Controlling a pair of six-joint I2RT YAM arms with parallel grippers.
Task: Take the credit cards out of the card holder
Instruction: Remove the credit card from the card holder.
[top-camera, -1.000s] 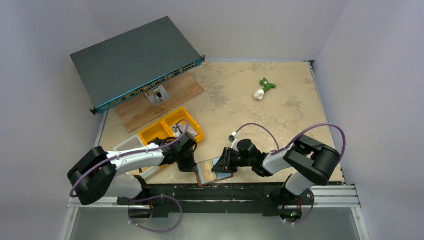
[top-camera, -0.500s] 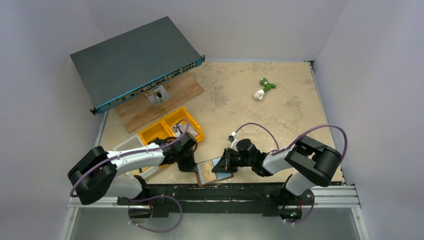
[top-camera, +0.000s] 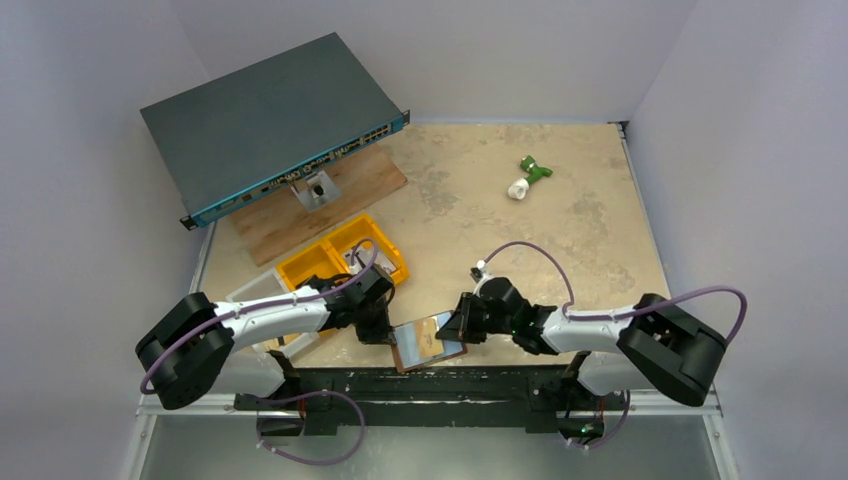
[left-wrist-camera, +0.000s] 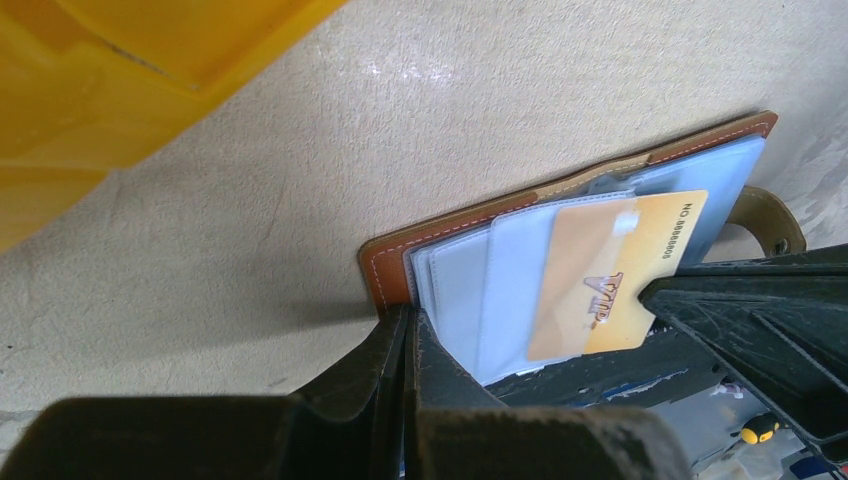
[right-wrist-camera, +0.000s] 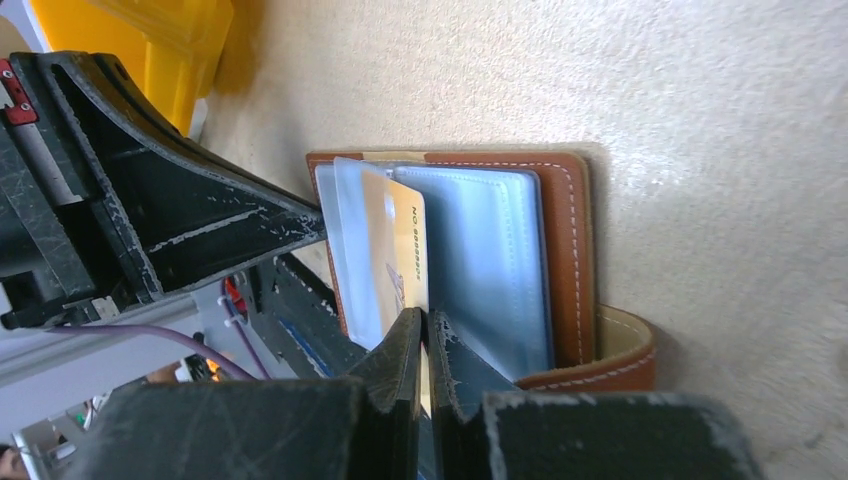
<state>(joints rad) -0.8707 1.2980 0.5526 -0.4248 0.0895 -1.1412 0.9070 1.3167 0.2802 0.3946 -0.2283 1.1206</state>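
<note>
The card holder (top-camera: 440, 350), a brown leather wallet, lies open at the table's near edge, its pale blue sleeves (left-wrist-camera: 500, 290) fanned out. A gold credit card (left-wrist-camera: 620, 270) marked VIP sticks partway out of one sleeve. My left gripper (left-wrist-camera: 410, 335) is shut on the holder's left edge by the brown corner (left-wrist-camera: 385, 265). My right gripper (right-wrist-camera: 428, 325) is shut on the right edge of the gold card (right-wrist-camera: 400, 250). The holder's snap tab (right-wrist-camera: 625, 350) curls up beside the right fingers. In the top view, the left gripper (top-camera: 385, 330) and right gripper (top-camera: 455, 328) face each other across the holder.
A yellow bin (top-camera: 345, 262) and a white tray (top-camera: 255, 290) sit just behind the left arm. A network switch (top-camera: 270, 120) rests on a wooden board (top-camera: 300, 215) at the back left. A green and white object (top-camera: 528, 178) lies far right. The holder overhangs the table's front rail.
My right gripper has shut on the gold card and drawn slightly right. The right arm's elbow has swung out to the right and lower. The left arm has stayed put.
</note>
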